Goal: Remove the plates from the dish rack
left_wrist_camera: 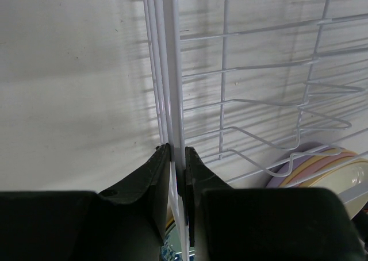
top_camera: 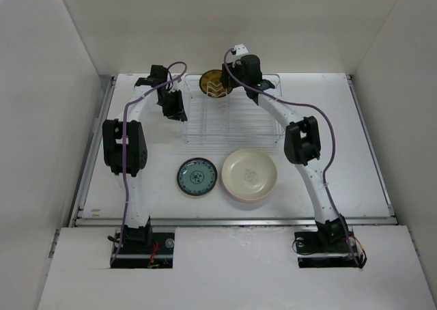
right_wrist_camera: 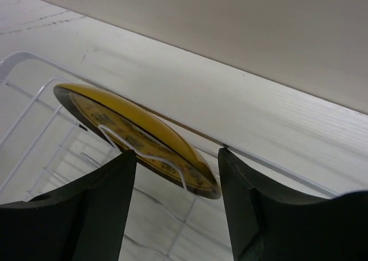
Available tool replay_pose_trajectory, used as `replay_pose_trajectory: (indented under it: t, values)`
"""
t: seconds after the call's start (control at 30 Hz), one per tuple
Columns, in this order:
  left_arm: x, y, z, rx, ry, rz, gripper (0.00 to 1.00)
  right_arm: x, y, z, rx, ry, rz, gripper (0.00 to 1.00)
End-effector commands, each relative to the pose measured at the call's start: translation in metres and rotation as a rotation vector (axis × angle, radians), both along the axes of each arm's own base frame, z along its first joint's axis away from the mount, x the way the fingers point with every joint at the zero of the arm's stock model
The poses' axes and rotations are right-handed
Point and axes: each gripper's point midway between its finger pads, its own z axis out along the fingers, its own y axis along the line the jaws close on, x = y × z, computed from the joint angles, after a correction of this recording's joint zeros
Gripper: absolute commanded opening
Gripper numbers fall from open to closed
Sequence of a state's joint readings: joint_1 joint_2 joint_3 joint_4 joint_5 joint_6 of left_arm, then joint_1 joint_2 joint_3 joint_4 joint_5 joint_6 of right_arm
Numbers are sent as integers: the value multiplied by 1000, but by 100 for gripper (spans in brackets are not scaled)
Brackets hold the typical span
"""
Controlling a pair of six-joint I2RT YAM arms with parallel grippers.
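Right gripper fingers apart, mustard plate just beyond gap; left gripper clamps rack rim.

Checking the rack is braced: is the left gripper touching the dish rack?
Touching. Left wrist view: left gripper pinches a rim wire of the dish rack.

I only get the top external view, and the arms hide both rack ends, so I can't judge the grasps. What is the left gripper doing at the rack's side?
Observer: The left gripper is shut on the side rim wire of the dish rack, one finger on each side.
Operator: Does the right one hold the yellow plate?
Observer: No. The right gripper is open, with the edge of the mustard-yellow plate between its fingers.
Operator: What lies under the cream plate?
Observer: Through the rack, the stacked plates show lavender, pink, yellow and cream rims.
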State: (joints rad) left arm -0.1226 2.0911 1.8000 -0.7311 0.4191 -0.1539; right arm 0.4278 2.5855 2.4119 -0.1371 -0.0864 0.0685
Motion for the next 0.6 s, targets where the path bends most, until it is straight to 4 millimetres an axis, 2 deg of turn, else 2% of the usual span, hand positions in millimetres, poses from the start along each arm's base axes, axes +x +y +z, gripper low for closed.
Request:
replay_pose_trajectory:
  t: [0.0,0.1,0.13,0.2,0.23,0.3,0.43,0.53,0.57]
  values:
    - [-29,-5,-23,-15,174,6,0,12,24,96,182,-261,47,64]
    - [-29,-5,-29,-12,193,7,0,11,32,78,204,-226,80,53]
    - [-27,-5,-27,-13,184,6,0,12,33,68,209,-207,77,44]
    - [-27,-5,-31,-12,195,7,0,11,35,62,206,-195,87,28]
    - [-27,-5,-31,-12,195,7,0,11,35,56,211,-183,85,17]
    - [-29,-5,-31,-11,204,7,0,9,32,61,209,-184,75,12]
    - [-30,-6,-34,-20,214,4,0,4,28,86,228,-232,65,2]
    - [-30,-6,-34,-20,214,4,0,-2,25,116,246,-274,68,0]
    - [-30,-6,-34,-20,214,4,0,-6,23,135,256,-298,69,0]
